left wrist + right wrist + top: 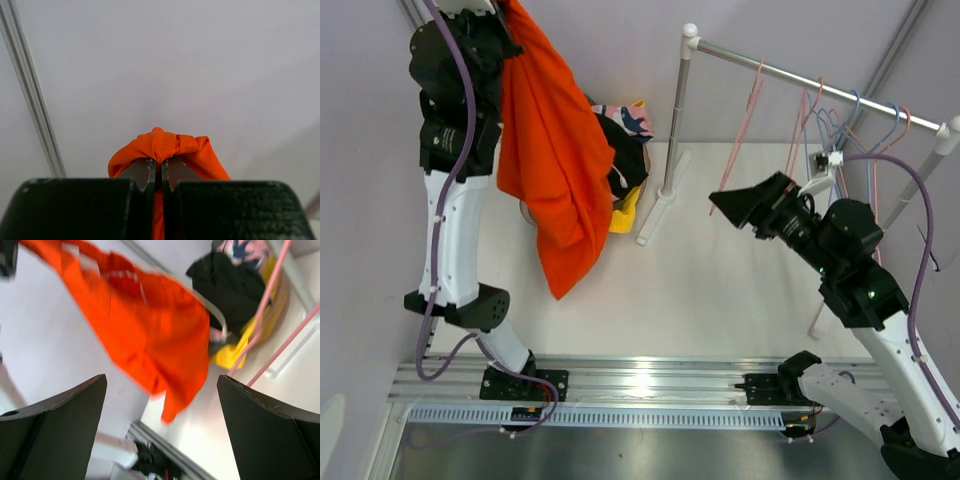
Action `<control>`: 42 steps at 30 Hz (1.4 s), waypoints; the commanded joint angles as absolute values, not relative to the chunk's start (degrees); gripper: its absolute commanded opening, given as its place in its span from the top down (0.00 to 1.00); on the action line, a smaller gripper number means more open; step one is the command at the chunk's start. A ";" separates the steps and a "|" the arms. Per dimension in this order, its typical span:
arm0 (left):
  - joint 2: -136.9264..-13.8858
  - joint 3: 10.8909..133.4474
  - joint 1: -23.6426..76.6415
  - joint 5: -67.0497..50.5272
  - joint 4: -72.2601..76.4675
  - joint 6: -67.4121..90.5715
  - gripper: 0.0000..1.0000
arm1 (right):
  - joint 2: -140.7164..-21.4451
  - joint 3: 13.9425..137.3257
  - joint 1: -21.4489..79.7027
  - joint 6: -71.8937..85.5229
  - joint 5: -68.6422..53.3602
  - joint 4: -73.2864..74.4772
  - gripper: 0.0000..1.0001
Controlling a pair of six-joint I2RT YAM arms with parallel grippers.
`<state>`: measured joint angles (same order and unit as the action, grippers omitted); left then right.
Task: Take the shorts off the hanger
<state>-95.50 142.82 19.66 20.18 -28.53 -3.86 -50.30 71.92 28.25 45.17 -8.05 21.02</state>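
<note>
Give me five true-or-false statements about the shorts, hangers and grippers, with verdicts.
1. The left gripper is shut on the orange shorts. True.
2. The right gripper grips a pink hanger. False: its jaws stand wide open, holding nothing.
3. The orange shorts lie flat on the table. False: they hang from the left gripper.
4. The hangers on the rail are bare. True.
5. The black shorts hang on the rail. False: they sit in a pile with the yellow shorts, left of the rack.
</note>
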 commanded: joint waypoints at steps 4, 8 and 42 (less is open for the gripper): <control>-111.43 149.95 13.19 13.09 -9.42 1.14 1.00 | -44.65 63.29 33.48 42.37 -9.05 19.07 0.01; -117.94 145.12 10.72 7.31 -10.53 8.34 0.97 | -42.46 61.35 36.03 40.34 -11.51 16.01 0.01; -41.68 68.22 15.91 3.87 -27.41 11.16 0.01 | -40.71 71.81 43.24 19.79 5.31 31.63 0.01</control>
<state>-42.48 76.42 15.70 3.42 -22.61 9.19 -43.00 70.63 43.07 25.52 -5.06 27.31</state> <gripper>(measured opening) 0.993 0.993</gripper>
